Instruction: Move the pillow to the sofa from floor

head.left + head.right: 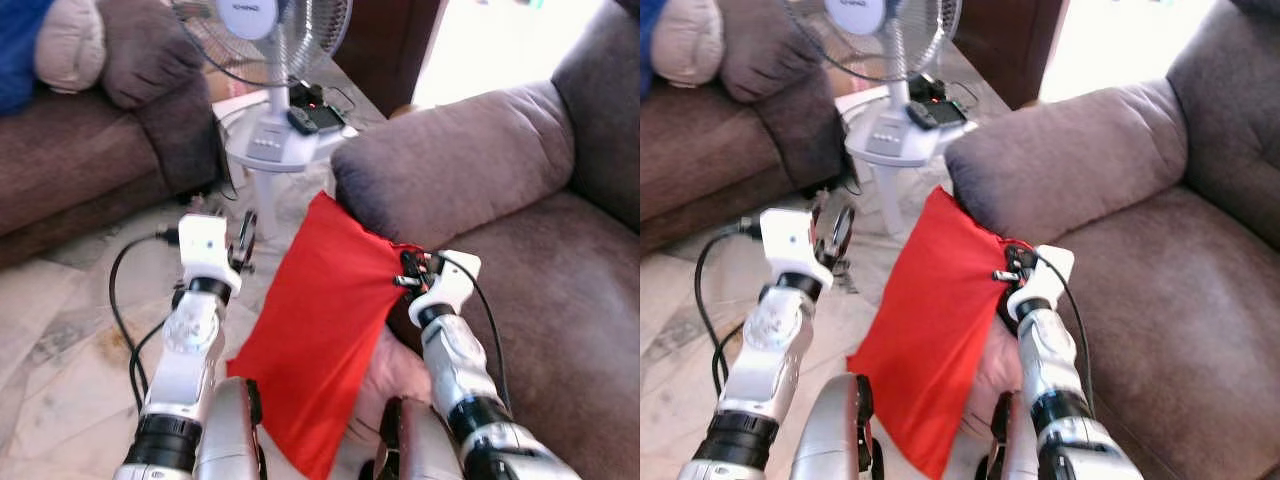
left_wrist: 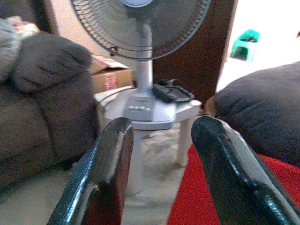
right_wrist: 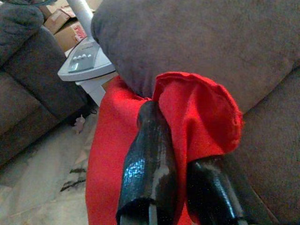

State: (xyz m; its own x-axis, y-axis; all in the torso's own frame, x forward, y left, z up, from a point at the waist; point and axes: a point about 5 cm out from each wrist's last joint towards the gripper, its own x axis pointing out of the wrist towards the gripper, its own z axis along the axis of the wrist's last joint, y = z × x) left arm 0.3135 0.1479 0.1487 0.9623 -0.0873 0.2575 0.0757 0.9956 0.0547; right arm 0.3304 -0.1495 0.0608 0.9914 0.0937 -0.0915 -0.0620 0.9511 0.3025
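The red pillow (image 1: 318,335) hangs slanted off the floor, its top corner against the brown sofa's armrest (image 1: 450,160). My right gripper (image 1: 408,272) is shut on the pillow's upper right edge, and the red cloth (image 3: 201,117) bunches between its black fingers (image 3: 149,154). A pale pink bulge (image 1: 395,372) shows under the pillow's lower right edge. To the pillow's left, my left gripper (image 1: 243,240) stands open and apart from it, holding nothing; its fingers (image 2: 108,159) point toward the fan. The sofa seat (image 1: 570,330) lies to the right.
A standing fan (image 1: 270,30) rests on a small white table (image 1: 275,150) straight ahead, with a remote (image 1: 303,120) on it. A second brown sofa (image 1: 80,160) with cushions stands at the left. Black cables (image 1: 125,310) trail over the marble floor.
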